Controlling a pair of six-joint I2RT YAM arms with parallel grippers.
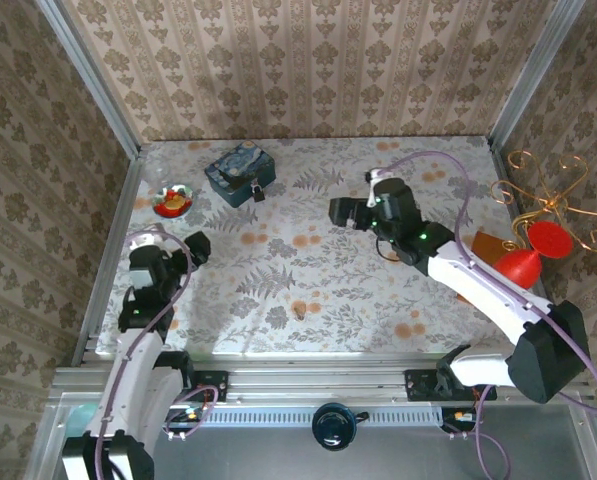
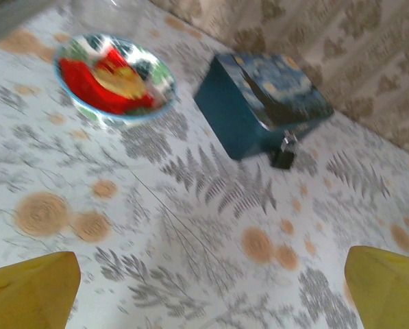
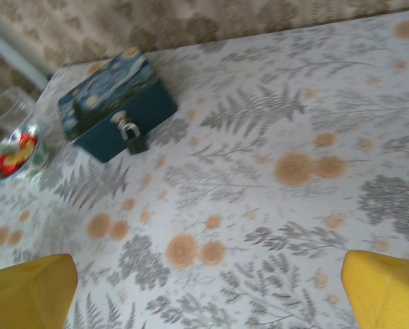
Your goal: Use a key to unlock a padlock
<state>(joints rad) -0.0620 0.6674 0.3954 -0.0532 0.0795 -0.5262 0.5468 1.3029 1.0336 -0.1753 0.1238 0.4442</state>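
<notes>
We have yet to begin: our left tool (image 2: pixel 205 291) and right tool (image 3: pixel 207 291) gape wide, empty; the padlock (image 3: pixel 135 141) hangs at the front of the box (image 3: pixel 105 103), apparently locked; the key (image 1: pixel 299 311) lies well apart from that box.

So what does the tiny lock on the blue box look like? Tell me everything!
The tiny dark padlock has a blackish, boxy body and a thin silvery metal shackle looped on top. It hangs upright against the front side of the dark-blue swirl-painted box, seemingly shut. Its body sits low, near the fern-patterned tablecloth. It is too blurry to tell more.
</notes>
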